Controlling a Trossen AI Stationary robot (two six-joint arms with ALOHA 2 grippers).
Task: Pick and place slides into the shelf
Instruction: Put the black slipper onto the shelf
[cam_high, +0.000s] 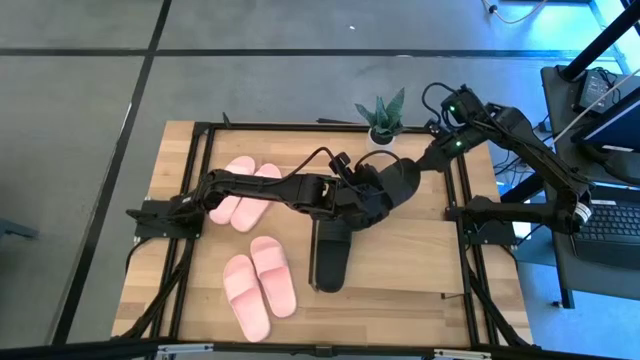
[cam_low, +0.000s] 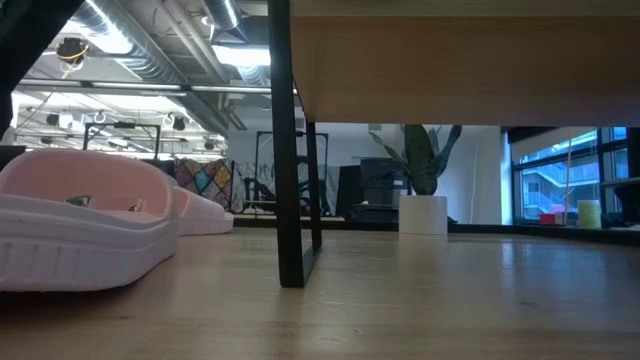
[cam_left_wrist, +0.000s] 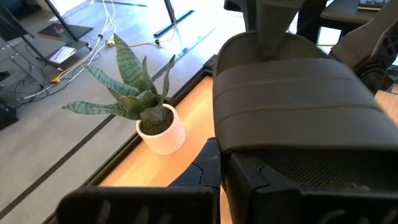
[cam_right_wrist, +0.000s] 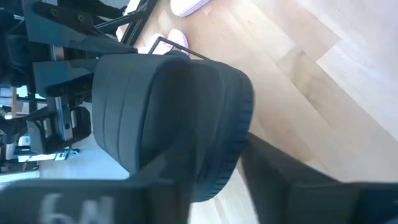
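Observation:
A black slide (cam_high: 395, 180) hangs over the middle of the table between both grippers. My left gripper (cam_high: 362, 195) is shut on its left end and my right gripper (cam_high: 426, 160) on its far right end. The second black slide (cam_high: 330, 255) lies flat on its sole below them. One pink pair (cam_high: 245, 195) lies at the left, another (cam_high: 260, 285) near the front edge. In the low view, the shelf's top board (cam_low: 450, 70) stands on a dark leg (cam_low: 290, 150), with a pink slide (cam_low: 80, 220) on the wood beside it. My left gripper holds the black slide at its end toward the table's left, by the strap's edge at the fingers. The gripper itself hides the exact place of contact. It comes from the left, slanting down. The slide is lifted clear, strap (cam_left_wrist: 298, 87) up. My right gripper pinches the slide's other end between its two fingers: one lies on the strap side (cam_right_wrist: 155, 155), the other against the sole's ribbed edge (cam_right_wrist: 244, 134). It comes from the table's far right, slanting down. The slide is clear of the table.
A potted plant (cam_high: 382, 120) in a white pot stands at the table's far edge, just behind the held slide. A black metal frame (cam_high: 465, 215) runs along the table's sides. Bare wood (cam_high: 410, 270) shows at the front right.

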